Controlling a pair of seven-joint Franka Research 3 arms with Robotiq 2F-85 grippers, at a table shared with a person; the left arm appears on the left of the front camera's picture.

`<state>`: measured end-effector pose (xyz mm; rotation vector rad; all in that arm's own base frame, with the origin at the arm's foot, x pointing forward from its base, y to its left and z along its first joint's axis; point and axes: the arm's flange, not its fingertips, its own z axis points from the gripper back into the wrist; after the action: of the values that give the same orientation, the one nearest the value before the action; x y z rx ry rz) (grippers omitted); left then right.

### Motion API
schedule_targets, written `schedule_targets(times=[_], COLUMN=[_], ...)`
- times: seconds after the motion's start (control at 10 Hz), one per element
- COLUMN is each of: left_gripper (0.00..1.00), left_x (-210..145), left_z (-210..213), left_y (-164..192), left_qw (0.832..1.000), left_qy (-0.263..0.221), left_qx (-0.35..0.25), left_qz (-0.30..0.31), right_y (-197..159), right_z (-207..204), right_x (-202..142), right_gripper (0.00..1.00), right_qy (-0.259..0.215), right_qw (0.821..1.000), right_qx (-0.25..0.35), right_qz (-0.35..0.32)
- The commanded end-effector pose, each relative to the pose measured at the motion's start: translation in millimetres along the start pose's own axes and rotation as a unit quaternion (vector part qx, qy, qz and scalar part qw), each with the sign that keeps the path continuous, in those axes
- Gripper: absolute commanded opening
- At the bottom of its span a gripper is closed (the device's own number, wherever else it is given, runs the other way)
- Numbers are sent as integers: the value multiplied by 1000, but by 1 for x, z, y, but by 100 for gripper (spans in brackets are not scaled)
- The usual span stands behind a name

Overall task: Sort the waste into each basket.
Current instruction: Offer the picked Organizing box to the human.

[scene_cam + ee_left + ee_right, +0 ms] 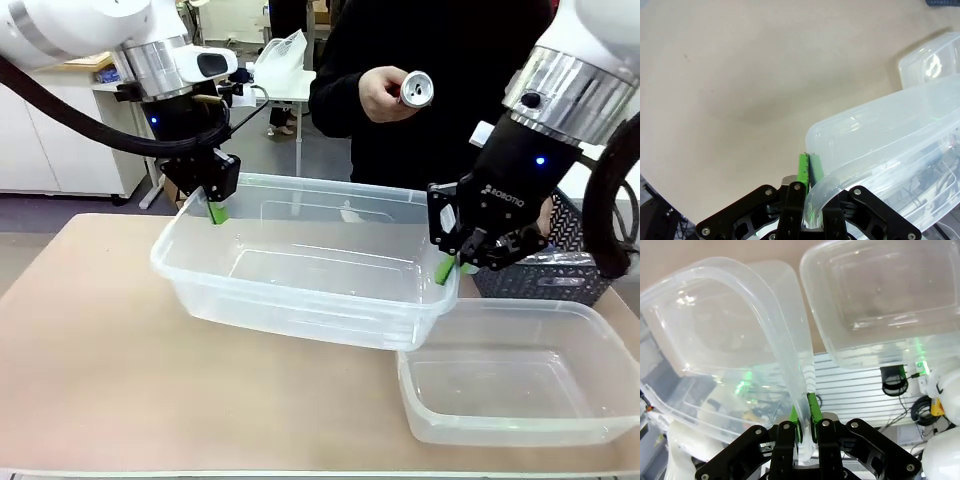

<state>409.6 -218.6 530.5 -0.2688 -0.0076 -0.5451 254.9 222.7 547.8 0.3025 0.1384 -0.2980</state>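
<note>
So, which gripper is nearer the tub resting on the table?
Right: right gripper hangs just above the resting tub; left gripper grips the lifted tub at its opposite end.

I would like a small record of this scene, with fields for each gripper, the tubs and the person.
Left gripper: shut on held tub's rim
Right gripper: shut on its opposite rim
Held tub: clear, empty, between both grippers
Second tub: clear, empty, on table, right side
Person: hand holds a can
</note>
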Motion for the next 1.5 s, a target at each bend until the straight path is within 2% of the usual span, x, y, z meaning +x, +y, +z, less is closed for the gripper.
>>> schedule_targets(times=[0.0, 1.4], left_gripper=[4, 4], left_x=[-8, -8], left_z=[0, 0], left_y=[2, 2], left_qw=[1000, 1000], left_qy=[-6, -6], left_qx=[-5, -5], left_qz=[1, 1], right_y=[-5, -5], right_z=[0, 0], right_x=[3, 3], right_gripper=[7, 7], right_qy=[-2, -2], right_qw=[1000, 1000], right_qx=[3, 3], right_qz=[-10, -10])
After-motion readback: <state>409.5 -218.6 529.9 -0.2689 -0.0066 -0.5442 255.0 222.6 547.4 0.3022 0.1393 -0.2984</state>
